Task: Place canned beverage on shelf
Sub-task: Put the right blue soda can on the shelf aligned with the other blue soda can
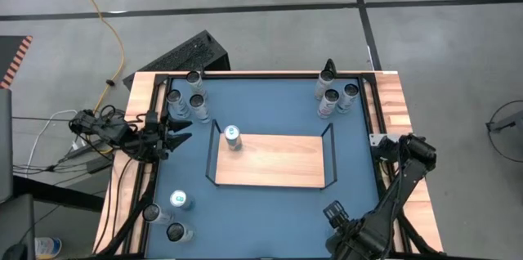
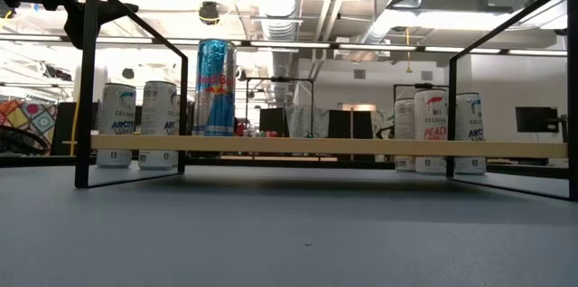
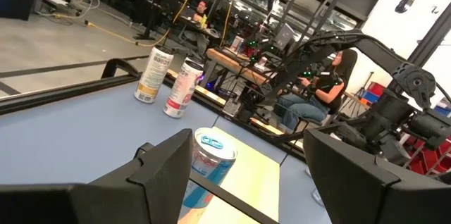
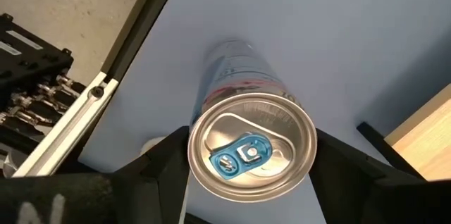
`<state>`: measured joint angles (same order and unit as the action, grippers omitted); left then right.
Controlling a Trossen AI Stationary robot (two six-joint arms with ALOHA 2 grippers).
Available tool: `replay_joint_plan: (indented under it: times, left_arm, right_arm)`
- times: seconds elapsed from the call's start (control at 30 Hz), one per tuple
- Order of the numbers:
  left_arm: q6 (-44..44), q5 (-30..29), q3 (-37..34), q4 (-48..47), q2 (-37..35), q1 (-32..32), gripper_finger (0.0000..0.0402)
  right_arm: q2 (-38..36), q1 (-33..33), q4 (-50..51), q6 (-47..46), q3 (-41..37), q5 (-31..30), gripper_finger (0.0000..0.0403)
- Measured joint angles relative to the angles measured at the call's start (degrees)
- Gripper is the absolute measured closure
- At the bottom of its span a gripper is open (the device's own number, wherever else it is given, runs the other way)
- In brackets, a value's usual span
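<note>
Between the closing fingers of the right gripper [image 4: 250, 141]: a silver can with a blue tab [image 4: 239, 76], fingers [image 4: 165, 157] at both sides of its rim, on the blue tabletop [image 1: 274, 96] at the near right corner, just off the shelf [image 1: 278, 166]. On the shelf's left end, upright: a blue Red Bull can [image 1: 233, 137]. At the table's left edge: the left gripper [image 1: 181, 137], fingers apart and empty, aimed at that can, well short of it. On the tabletop: more cans at the far left [image 1: 185, 100], far right [image 1: 336, 96] and near left [image 1: 172, 215].
</note>
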<state>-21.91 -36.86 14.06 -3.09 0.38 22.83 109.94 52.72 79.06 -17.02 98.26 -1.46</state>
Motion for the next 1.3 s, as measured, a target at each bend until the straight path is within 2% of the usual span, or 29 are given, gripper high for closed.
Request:
replay_joint_plan:
  times: [0.37,0.8,0.97,1.3]
  left_arm:
    - [-0.42,0.0,0.0,0.0,0.0,0.02,0.0145]
    - [-1.27,0.02,0.0,-0.02,0.0,0.02,0.0145]
    - [-1.85,0.02,0.0,-0.02,-0.01,0.0,0.0145]
    - [-1.92,0.04,0.0,-0.02,0.0,0.0,0.0145]
  right_arm:
    - [-0.05,-2.99,-2.06,-7.37,0.04,1.05,0.0194]
    - [-0.05,-9.04,-5.89,-21.96,0.03,1.93,0.0201]
    - [0.14,-12.14,-7.97,-20.81,2.18,-0.14,0.0201]
    - [0.1,-20.15,-8.04,-11.54,9.95,-6.31,0.0202]
